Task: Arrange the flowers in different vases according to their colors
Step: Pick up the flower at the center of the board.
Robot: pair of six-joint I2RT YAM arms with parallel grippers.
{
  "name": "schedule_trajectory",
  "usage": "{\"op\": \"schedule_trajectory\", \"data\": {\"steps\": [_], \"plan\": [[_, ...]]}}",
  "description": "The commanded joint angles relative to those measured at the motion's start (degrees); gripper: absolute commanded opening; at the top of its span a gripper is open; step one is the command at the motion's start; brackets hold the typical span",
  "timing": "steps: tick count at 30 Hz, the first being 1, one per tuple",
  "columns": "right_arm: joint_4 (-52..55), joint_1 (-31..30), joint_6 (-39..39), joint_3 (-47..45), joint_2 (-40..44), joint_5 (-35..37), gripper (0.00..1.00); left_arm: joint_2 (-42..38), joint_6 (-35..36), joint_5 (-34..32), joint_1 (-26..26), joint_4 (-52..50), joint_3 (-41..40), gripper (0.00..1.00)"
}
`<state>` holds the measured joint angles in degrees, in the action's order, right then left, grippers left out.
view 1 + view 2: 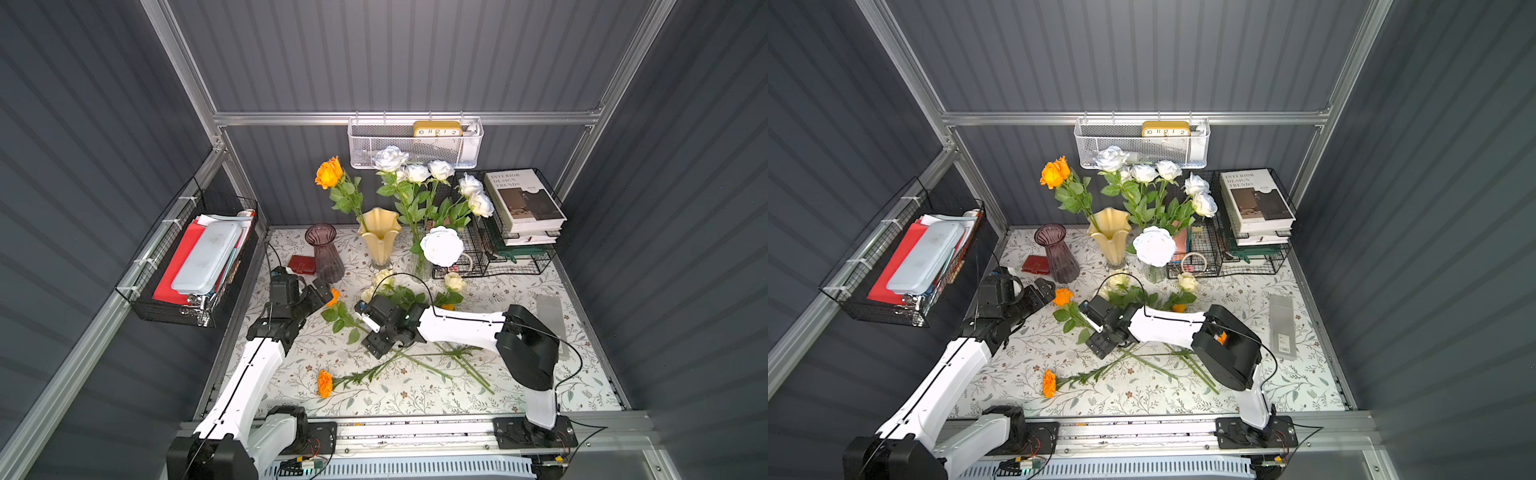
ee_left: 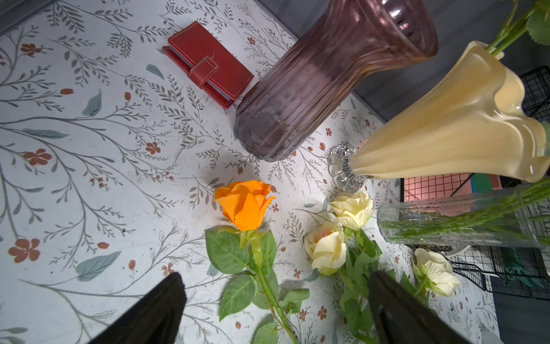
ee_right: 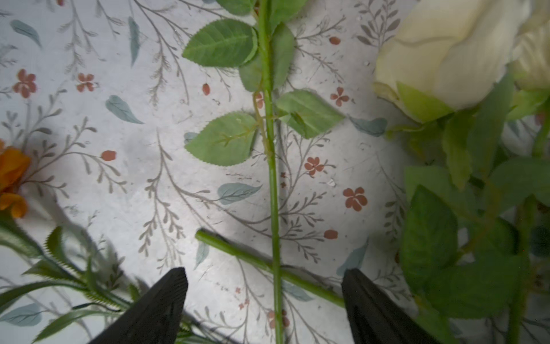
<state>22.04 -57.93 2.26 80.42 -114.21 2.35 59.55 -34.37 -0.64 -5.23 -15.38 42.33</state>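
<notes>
Your right tool (image 3: 263, 274) stands wide over the tabletop (image 3: 119, 208), holding nothing. The green stem (image 3: 272, 184) runs straight between its jaws and touches neither. Going by the top views, this looks like the stem of the orange rose (image 1: 334, 296), whose bloom lies ahead of the tool, past the leaves.

Come straight down before you close. The stem is thin and lies flat, so the fingertips need to reach the tabletop on both sides of it. Watch the second stem (image 3: 235, 250), which crosses it right at the tool's tips; a pinch at the crossing would likely lift both. Shifting a little forward, to the bare stretch between the crossing and the nearest leaves, should give a cleaner grip. The cream rose (image 3: 440, 53) and its leaves sit just beside one jaw, so keep the close centred.

Your left tool (image 2: 275, 277) is wide too and empty, with the orange rose just ahead of it and the purple vase (image 2: 327, 77) beyond. The cream-yellow vase (image 1: 379, 237), well ahead of the right tool, already holds a standing orange rose (image 1: 329, 172), so this one probably belongs there.
</notes>
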Motion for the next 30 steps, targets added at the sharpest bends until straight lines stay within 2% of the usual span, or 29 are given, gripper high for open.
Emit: {"op": "schedule_trajectory", "data": {"steps": [1, 8, 13, 21, 25, 30], "plan": [[-0.7, 1.2, -2.6, 3.2, -1.9, -1.4, 0.85, -1.0, 1.7, 1.2, 0.4, 0.9, 0.7, 0.99], [0.4, 1.7, -3.5, 7.9, -7.0, -3.7, 0.8, -0.8, 2.0, 1.4, 0.5, 1.4, 0.6, 0.99], [0.0, 2.1, -2.6, 9.5, -9.9, -4.6, 0.71, -0.8, 2.1, 1.7, 0.6, 1.6, 0.6, 0.99], [0.5, 3.0, -1.8, 12.0, -12.9, -6.6, 0.29, -1.1, 2.3, 1.8, 0.7, 1.5, 0.5, 0.99], [1.9, 3.0, -2.3, 12.9, -12.8, -8.1, 0.16, -1.6, 2.4, 1.7, 0.7, 1.5, 0.5, 0.99], [3.6, 2.7, -3.4, 14.9, -12.4, -8.2, 0.04, -2.4, 2.4, 1.9, 0.7, 0.9, 1.2, 0.99]]}}
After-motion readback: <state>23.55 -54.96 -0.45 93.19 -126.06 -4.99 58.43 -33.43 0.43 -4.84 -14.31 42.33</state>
